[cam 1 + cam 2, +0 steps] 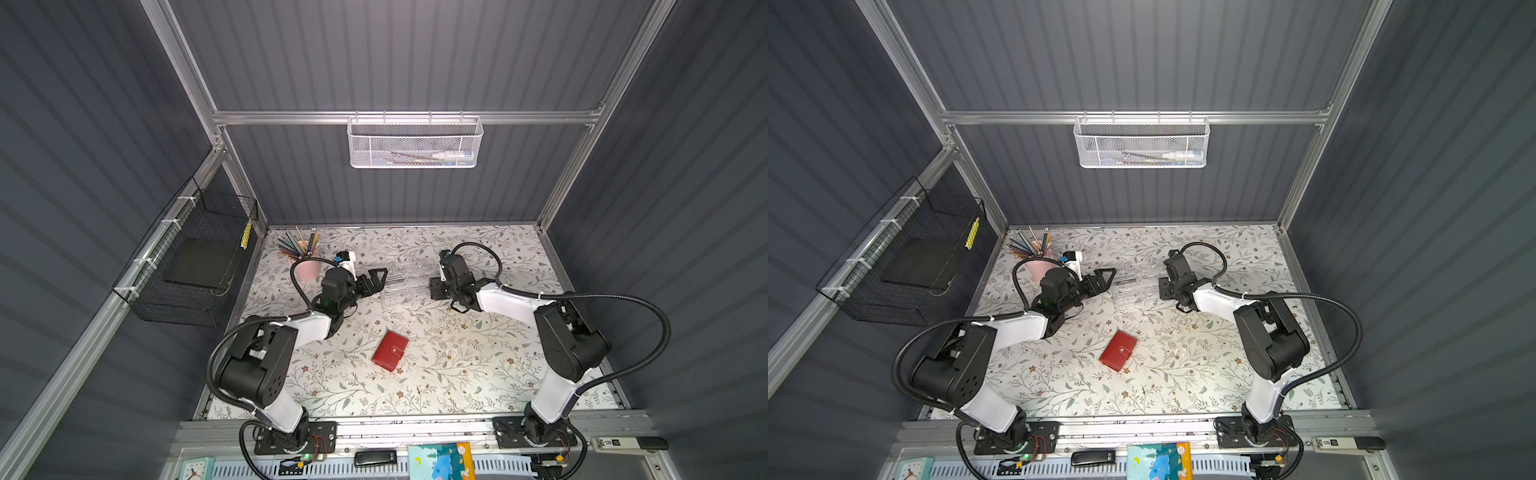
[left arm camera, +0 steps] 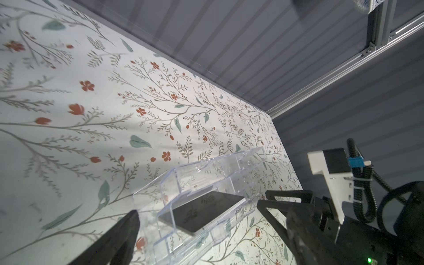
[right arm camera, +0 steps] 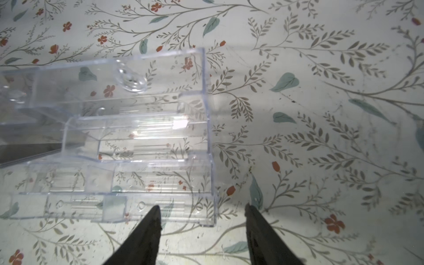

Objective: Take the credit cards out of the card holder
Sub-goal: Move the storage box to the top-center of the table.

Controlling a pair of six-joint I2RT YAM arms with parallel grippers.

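Note:
The red card holder (image 1: 390,351) (image 1: 1118,351) lies closed on the floral table, its strap snapped, in front of both arms. One black credit card (image 2: 202,213) rests in a clear acrylic box (image 1: 405,282) (image 1: 1136,282); its edge (image 3: 25,149) also shows in the right wrist view. My left gripper (image 1: 380,279) (image 2: 197,207) is open at the box's left end, holding nothing. My right gripper (image 1: 434,289) (image 3: 202,207) hangs open over the box's right corner (image 3: 212,220), nothing between its fingers.
A pink cup of pencils (image 1: 307,266) stands at the back left, behind my left arm. A black wire basket (image 1: 195,257) hangs on the left wall and a white mesh basket (image 1: 413,143) on the back wall. A clock and a booklet lie beyond the front rail.

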